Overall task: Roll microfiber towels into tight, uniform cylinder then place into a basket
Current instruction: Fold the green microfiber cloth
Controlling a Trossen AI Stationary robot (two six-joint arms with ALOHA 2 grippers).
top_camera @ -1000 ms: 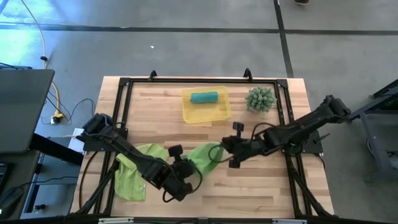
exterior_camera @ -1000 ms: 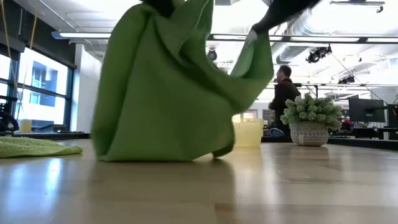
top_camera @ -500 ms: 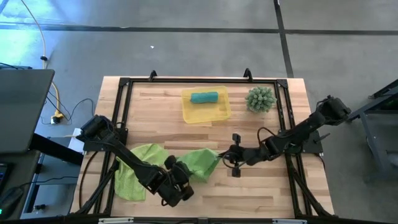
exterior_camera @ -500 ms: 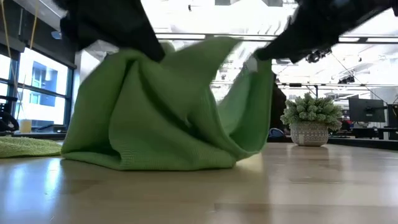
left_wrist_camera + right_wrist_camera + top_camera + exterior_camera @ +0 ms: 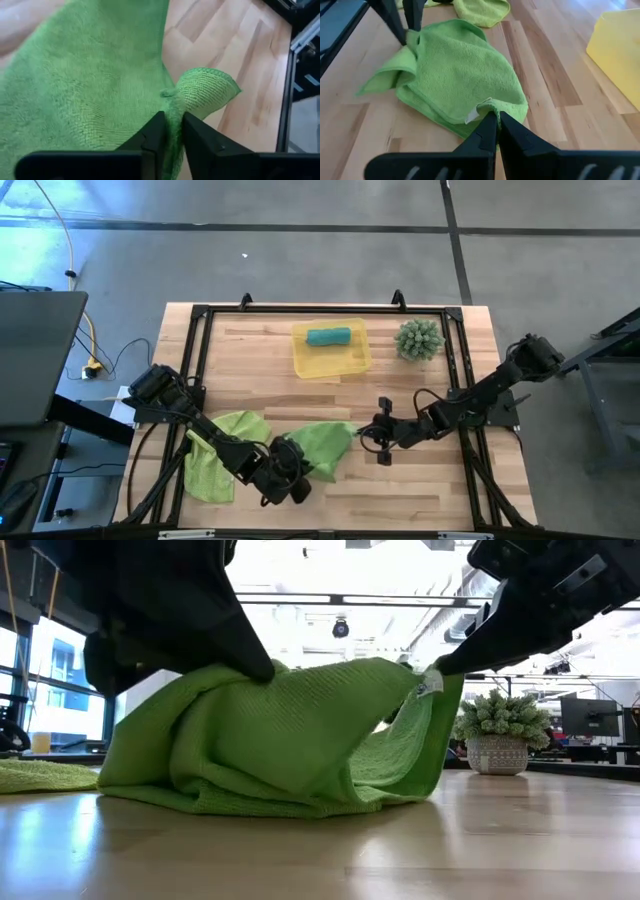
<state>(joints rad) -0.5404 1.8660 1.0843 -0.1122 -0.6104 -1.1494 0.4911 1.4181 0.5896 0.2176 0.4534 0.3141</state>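
The left gripper (image 5: 170, 131) sits at the near side of the table, and its two fingers pinch a fold of a lime-green towel (image 5: 322, 445) with only a thin gap between them. The right gripper (image 5: 493, 127) is pressed tight on the other edge of this same towel, by its small white tag (image 5: 471, 116). The towel lies crumpled on the wood between the two grippers. A second lime-green towel (image 5: 215, 452) lies bunched just beside it, near the left arm. Farther back sits the yellow basket (image 5: 349, 361) with a rolled teal towel (image 5: 328, 336) inside. A spiky green plant (image 5: 419, 339) stands beside the basket.
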